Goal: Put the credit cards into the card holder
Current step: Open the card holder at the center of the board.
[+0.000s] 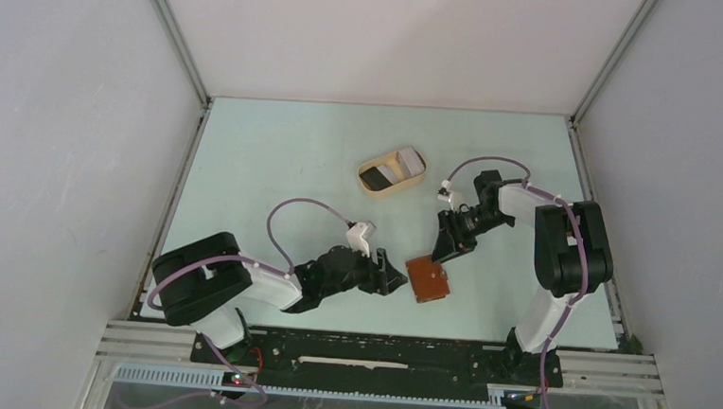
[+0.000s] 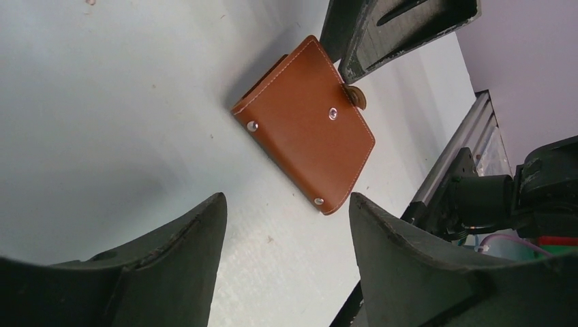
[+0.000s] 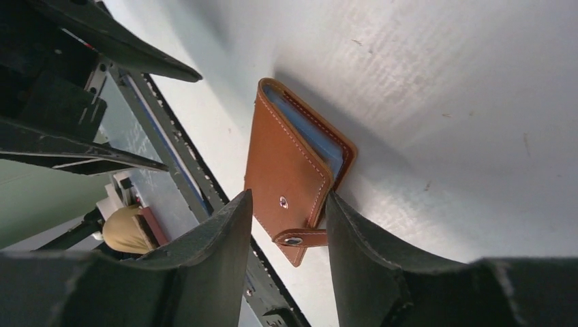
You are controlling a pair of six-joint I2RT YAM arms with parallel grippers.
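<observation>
Working on getting the wallet (image 1: 428, 281) open first. It's lying folded shut on the counter (image 1: 266, 161) between my two arms, with its tab (image 3: 300, 238) unsnapped. My left jaws are wide with nothing in them, aimed at its near side. My right jaws are about half apart, straddling the tab edge, not pinching anything that I can see. The cards (image 1: 379, 176) sit in the beige tray (image 1: 422, 177), well behind. Next, I reckon, one side pins it down while the other flips the cover — gently, leather slides.
</observation>
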